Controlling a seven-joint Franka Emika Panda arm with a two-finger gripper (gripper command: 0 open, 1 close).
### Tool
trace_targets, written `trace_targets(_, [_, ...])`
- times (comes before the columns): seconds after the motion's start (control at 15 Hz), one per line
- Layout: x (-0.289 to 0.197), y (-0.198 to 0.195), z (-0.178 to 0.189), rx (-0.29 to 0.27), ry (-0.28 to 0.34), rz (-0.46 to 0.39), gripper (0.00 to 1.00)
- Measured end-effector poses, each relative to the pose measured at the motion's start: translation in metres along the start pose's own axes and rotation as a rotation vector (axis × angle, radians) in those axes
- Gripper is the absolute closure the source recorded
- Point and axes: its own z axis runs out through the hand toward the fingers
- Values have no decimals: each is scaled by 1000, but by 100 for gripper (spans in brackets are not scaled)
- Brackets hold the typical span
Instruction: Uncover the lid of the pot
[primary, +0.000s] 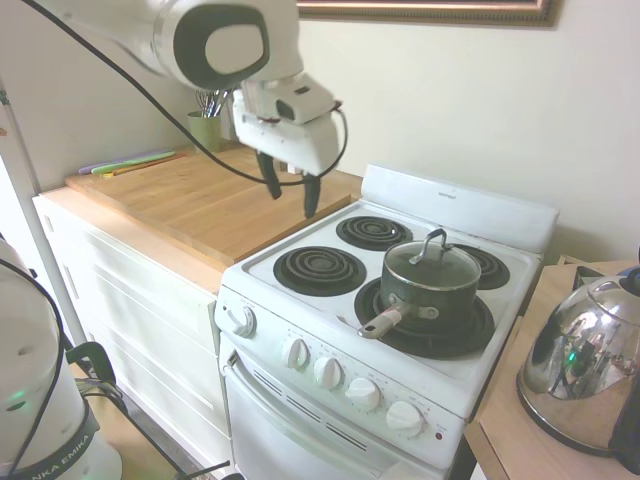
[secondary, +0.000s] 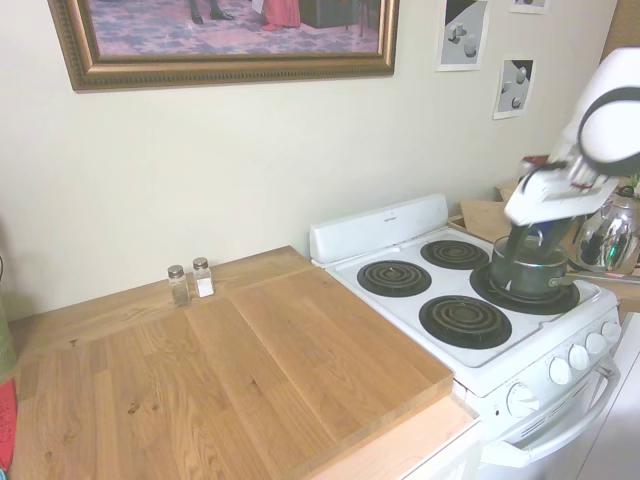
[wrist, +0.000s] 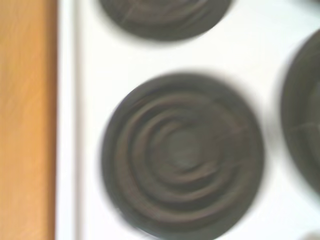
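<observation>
White electric stove (primary: 300, 300) with four coil burners, beside a wooden countertop (primary: 190, 205). Nearest, on the front right burner: dark saucepan (primary: 428, 290), long handle pointing toward the knobs, glass lid (primary: 432, 262) with loop handle seated on top. Chrome kettle (primary: 580, 365) just right, on a side table. Farther left, white gripper (primary: 292, 195) raised above the stove's front left burner, fingers apart, holding nothing. Blurred coil burner (wrist: 182, 155) in wrist view.

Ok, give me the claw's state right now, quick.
Claw: open, holding nothing, hanging in the air above the stove, well clear of the lid.
</observation>
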Motion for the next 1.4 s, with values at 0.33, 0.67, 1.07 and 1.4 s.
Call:
trace_targets(0.33, [87,50,-33,61,-16,50,0])
trace_targets(0.67, [150,67,-5,29,-68,145,0])
trace_targets(1.07, [216,37,61,-42,-61,258,100])
trace_targets(1.4, [215,17,82,-117,-49,299,100])
